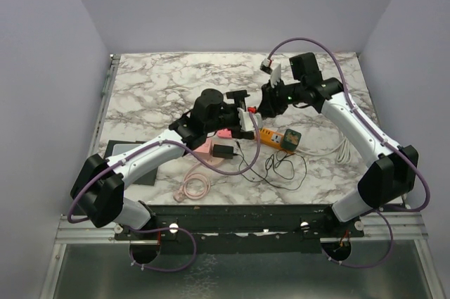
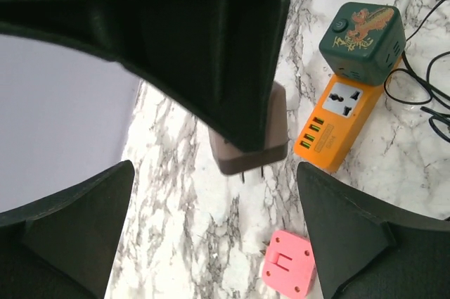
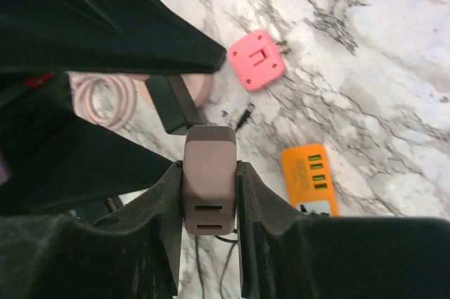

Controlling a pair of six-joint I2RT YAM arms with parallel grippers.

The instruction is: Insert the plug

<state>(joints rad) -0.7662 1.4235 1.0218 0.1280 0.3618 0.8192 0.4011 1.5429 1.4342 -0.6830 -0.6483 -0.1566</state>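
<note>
My right gripper [image 3: 209, 172] is shut on a taupe plug adapter [image 3: 209, 186] and holds it above the table. In the left wrist view the plug [image 2: 256, 141] hangs with its prongs pointing down, up and to the left of the orange power strip [image 2: 341, 123]. The strip also shows in the right wrist view [image 3: 309, 179] and the top view [image 1: 271, 137]. My left gripper [image 2: 211, 243] is open and empty, just left of the right gripper [image 1: 267, 105] in the top view.
A green cube socket [image 2: 362, 39] sits at the strip's far end. A pink plug [image 2: 288, 264] lies on the marble. A black adapter [image 3: 172, 105] with thin black wires, a pink coiled cable [image 1: 193, 188] and a white cable [image 1: 344, 148] lie nearby.
</note>
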